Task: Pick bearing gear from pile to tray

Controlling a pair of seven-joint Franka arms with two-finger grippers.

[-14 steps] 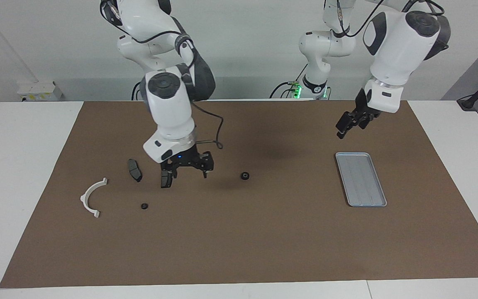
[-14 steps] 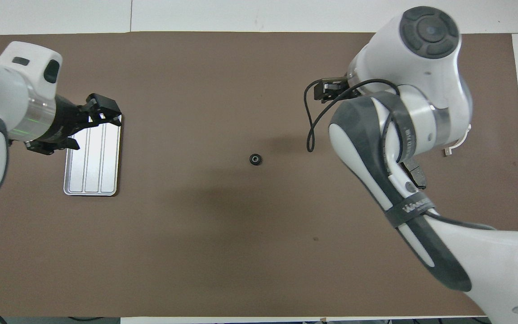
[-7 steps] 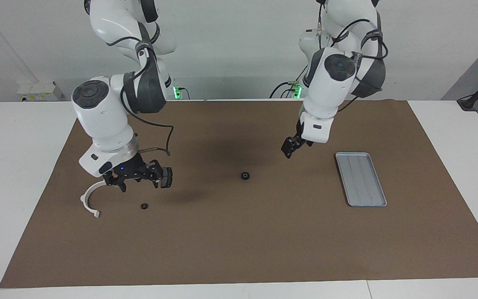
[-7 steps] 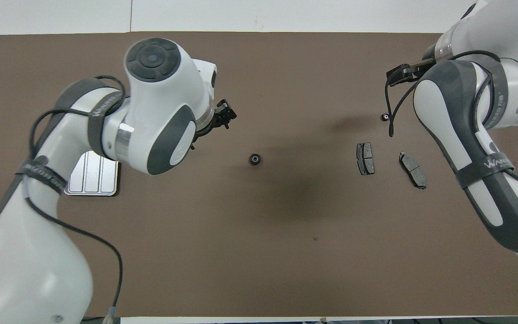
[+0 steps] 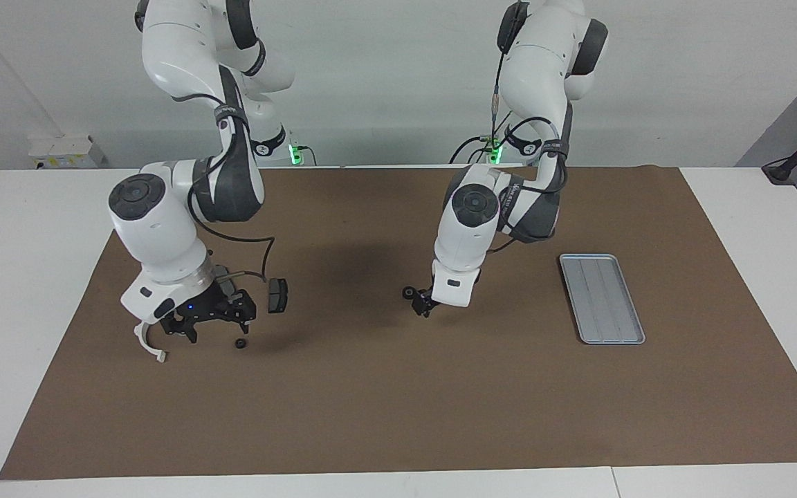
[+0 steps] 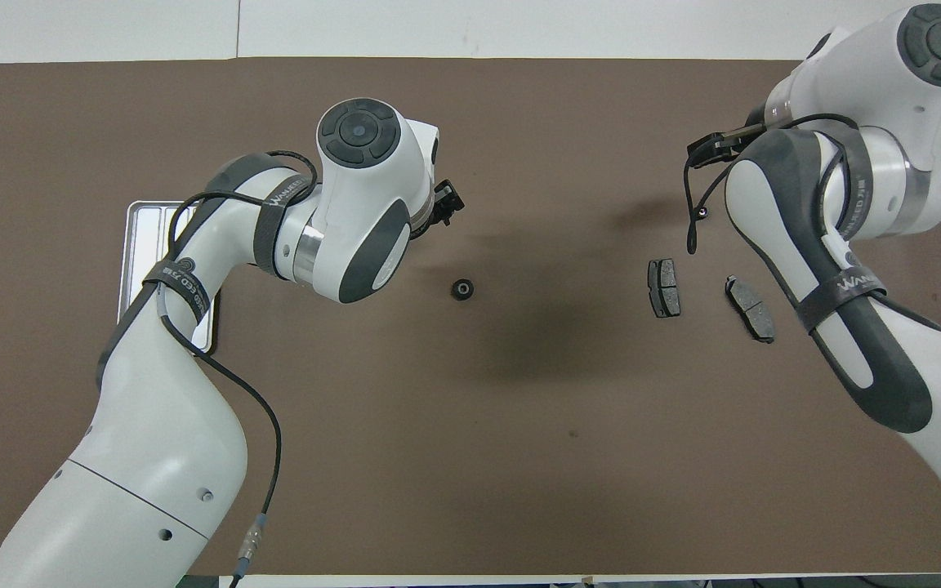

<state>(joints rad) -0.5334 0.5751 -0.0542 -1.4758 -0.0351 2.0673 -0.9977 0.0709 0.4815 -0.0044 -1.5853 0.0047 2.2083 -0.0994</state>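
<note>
Bearing gear, a small black ring-shaped part (image 5: 409,293) (image 6: 462,289), lies on the brown mat (image 5: 398,415) near the middle of the table, well apart from the shallow grey-blue rectangular tray (image 5: 602,298) (image 6: 137,237) at the left arm's end. The left gripper (image 5: 425,305) (image 6: 448,202) hangs low just beside this gear, a little farther from the robots than it; the gear is beside the fingertips, not between them, and I cannot tell if they touch it. Its jaws stand apart.

The right gripper (image 5: 208,326) (image 6: 711,149) is over the scattered parts at the right arm's end, jaws also apart and empty. Under it lie a white curved plastic arc (image 5: 148,342) (partly covered by the gripper) and a second small black ring (image 5: 240,343) (image 6: 700,212). Two dark grey flat brake pads (image 6: 664,287) (image 6: 750,308) lie side by side, nearer to the robots than that ring.
</note>
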